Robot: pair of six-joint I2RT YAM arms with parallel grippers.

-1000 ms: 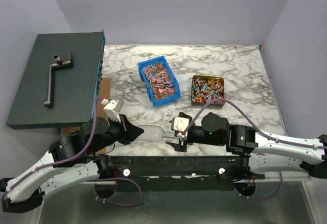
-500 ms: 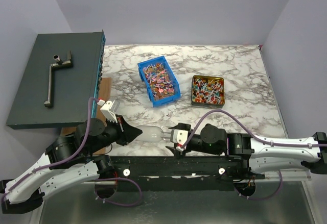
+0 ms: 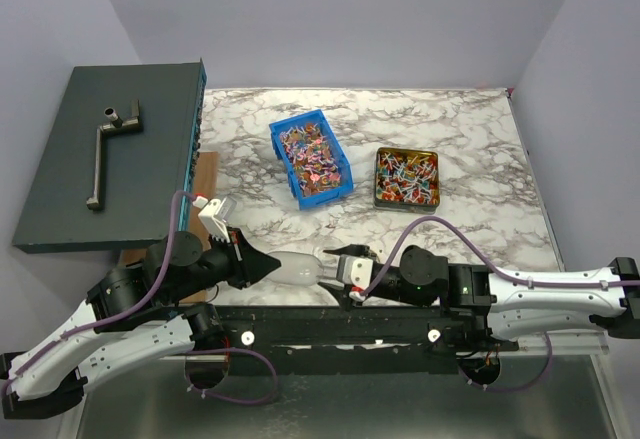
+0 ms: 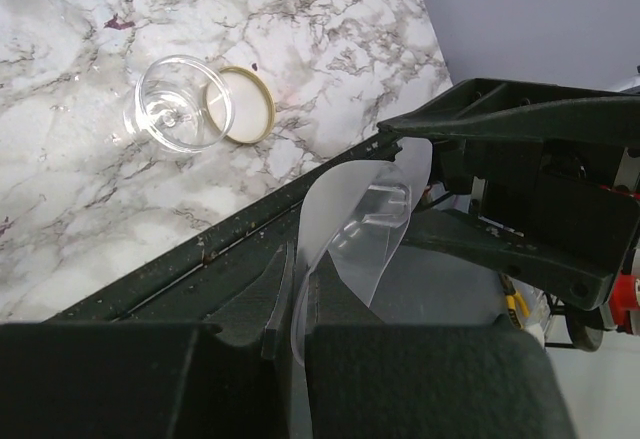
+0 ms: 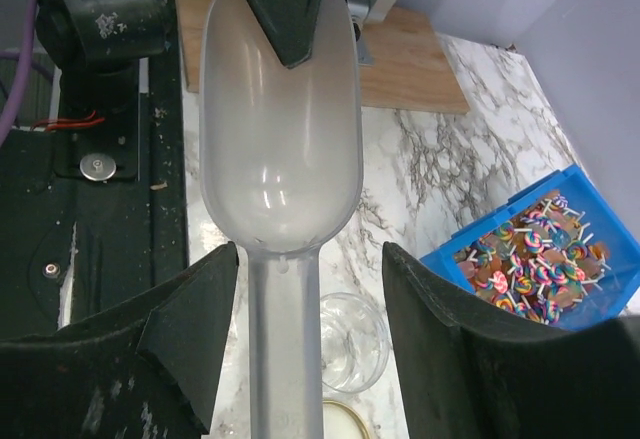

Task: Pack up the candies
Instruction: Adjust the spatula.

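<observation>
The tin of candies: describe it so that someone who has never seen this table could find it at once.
Look at the marble table. Two containers of candies sit mid-table; the tin is the right-hand one. Unlike the blue bin, it is square, shallow and dark-rimmed.

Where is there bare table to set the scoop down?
Bare marble lies behind the blue bin and tin, right of the tin, and between bin and wooden board. The near edge is crowded: left arm, right arm, scoop, jar and lid.
</observation>
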